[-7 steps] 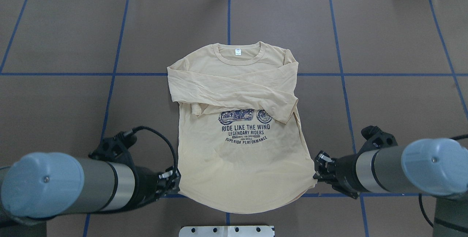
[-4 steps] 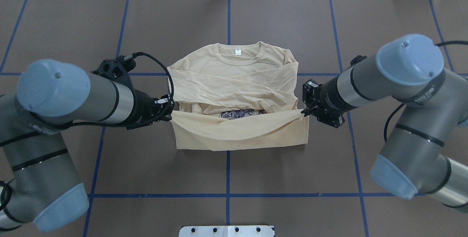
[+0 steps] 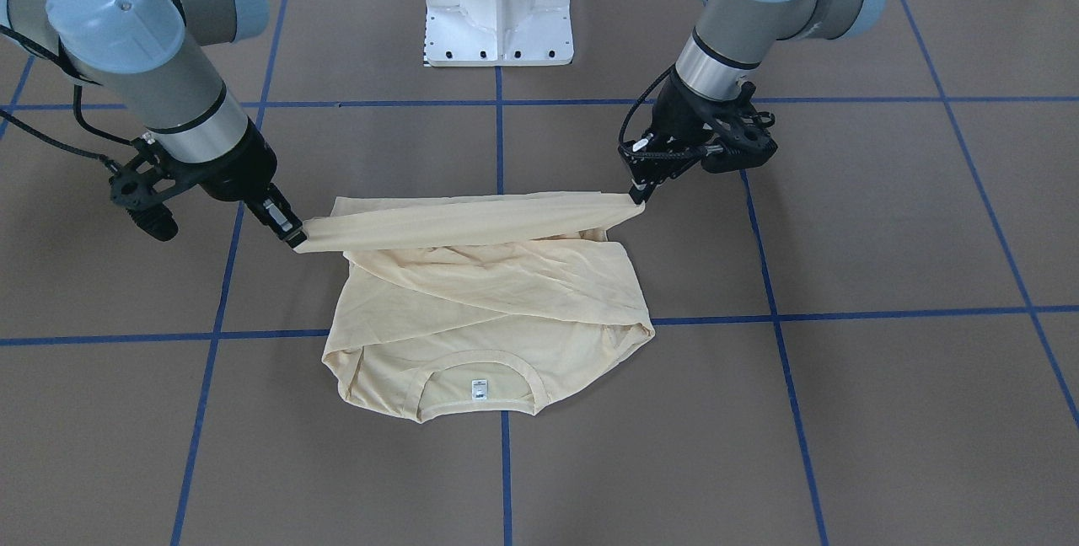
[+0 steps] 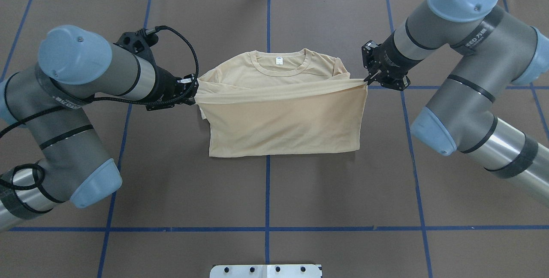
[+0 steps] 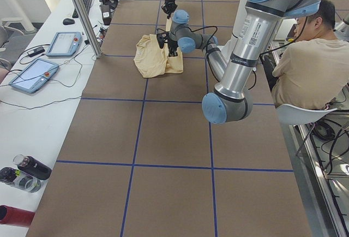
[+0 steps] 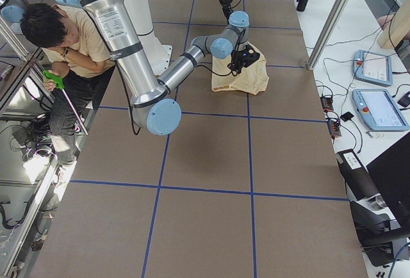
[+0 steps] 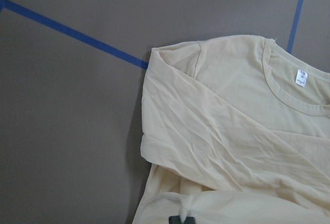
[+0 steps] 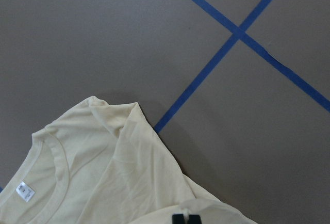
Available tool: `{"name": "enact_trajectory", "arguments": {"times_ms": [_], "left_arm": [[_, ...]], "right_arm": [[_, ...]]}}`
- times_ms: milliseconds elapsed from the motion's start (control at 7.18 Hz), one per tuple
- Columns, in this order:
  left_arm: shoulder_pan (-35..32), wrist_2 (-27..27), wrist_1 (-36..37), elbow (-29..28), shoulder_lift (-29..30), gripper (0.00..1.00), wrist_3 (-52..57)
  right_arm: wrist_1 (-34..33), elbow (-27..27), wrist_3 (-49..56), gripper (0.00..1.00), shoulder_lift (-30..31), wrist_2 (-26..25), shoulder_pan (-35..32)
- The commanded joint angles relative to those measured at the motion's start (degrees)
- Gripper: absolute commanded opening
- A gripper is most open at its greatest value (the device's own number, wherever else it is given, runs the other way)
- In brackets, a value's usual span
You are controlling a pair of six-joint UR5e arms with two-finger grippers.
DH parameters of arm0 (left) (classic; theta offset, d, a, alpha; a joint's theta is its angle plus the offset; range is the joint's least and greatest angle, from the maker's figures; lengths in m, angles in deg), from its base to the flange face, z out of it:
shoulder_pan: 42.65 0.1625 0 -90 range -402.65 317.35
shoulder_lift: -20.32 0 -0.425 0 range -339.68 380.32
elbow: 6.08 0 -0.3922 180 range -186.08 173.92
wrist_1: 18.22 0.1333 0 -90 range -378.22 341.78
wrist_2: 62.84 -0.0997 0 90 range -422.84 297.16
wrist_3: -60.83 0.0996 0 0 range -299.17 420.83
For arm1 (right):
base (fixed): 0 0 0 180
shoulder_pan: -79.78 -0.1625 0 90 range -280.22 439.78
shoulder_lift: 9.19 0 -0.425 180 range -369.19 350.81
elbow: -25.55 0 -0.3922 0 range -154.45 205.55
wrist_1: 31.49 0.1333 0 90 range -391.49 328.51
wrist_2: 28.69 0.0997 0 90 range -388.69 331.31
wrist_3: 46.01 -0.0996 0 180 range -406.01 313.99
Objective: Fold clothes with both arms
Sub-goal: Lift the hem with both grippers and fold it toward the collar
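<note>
T-shirt (image 4: pixel 283 128): pale cream-yellow, long-sleeved, thin soft knit. You find it at the centre of the table (image 4: pixel 171 183), across the middle tape line, neck end away from the robot.
L gripper (image 4: pixel 194 90): black, two-finger, clamped on the hem (image 3: pixel 464 222) corner on the robot's left. In the L wrist view you see two dark fingertips (image 7: pixel 180 219) w/ cloth bunched at them.
R gripper (image 4: pixel 367 80): same build, pinching the opposite hem corner.
Hem: drawn into a taut, narrow band btw. the two grippers, raised above the layers under it, just short of the neckband (image 4: pixel 281 72).
Fold: lower half doubled up over the front. From overhead you see only plain fabric, smooth w/ few creases. The fold edge nearest the robot lies straight & flat.
Neckband: ribbed, round, w/ a small white rectangular label (image 4: pixel 279 60) inside.
Sleeves (image 3: pixel 506 276): crossed over the chest, wrinkled, lying in diagonal pleats.
L arm (image 4: pixel 124 72), R arm (image 4: pixel 433 25): silver-grey tubes w/ light blue rounded caps. A black braided cable (image 4: pixel 188 50) loops at the L wrist.
Table: matte brown, flat, ruled into squares by blue tape (image 4: pixel 267 192).
Pedestal (image 3: pixel 499 7): white, w/ bolt holes along its foot, well apart from the T-shirt.
</note>
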Motion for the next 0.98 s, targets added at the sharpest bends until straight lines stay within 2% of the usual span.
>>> {"name": "enact_trajectory", "arguments": {"times_ms": [0,139,418,557,697,836], "left_arm": [[-2.38,-0.06,-0.90,-3.50,2.85,0.00,0.38],[-2.49,-0.32,-1.95,-7.79,4.86,0.00,0.29],[-2.57,-3.74,-10.53,-17.36,7.50,0.00,0.20],[-2.57,-4.63,-13.53,-22.37,9.35,0.00,0.20],[-2.57,-7.33,-16.69,-24.95,9.54,0.00,0.20],[-2.49,-7.53,-18.11,-26.71,9.98,0.00,0.20]], "right_arm": [[0.23,-8.93,2.13,0.00,-6.82,-0.01,-1.43],[0.49,-13.76,4.32,0.00,-9.99,-0.09,-1.70],[1.28,-24.12,7.50,0.00,-15.61,-0.53,-1.53],[4.76,-29.05,7.59,0.00,-17.03,-0.88,-1.27],[8.54,-32.93,7.59,0.00,-17.48,-1.23,-1.18],[8.84,-33.84,7.68,0.00,-17.84,-2.28,-0.91]]}}
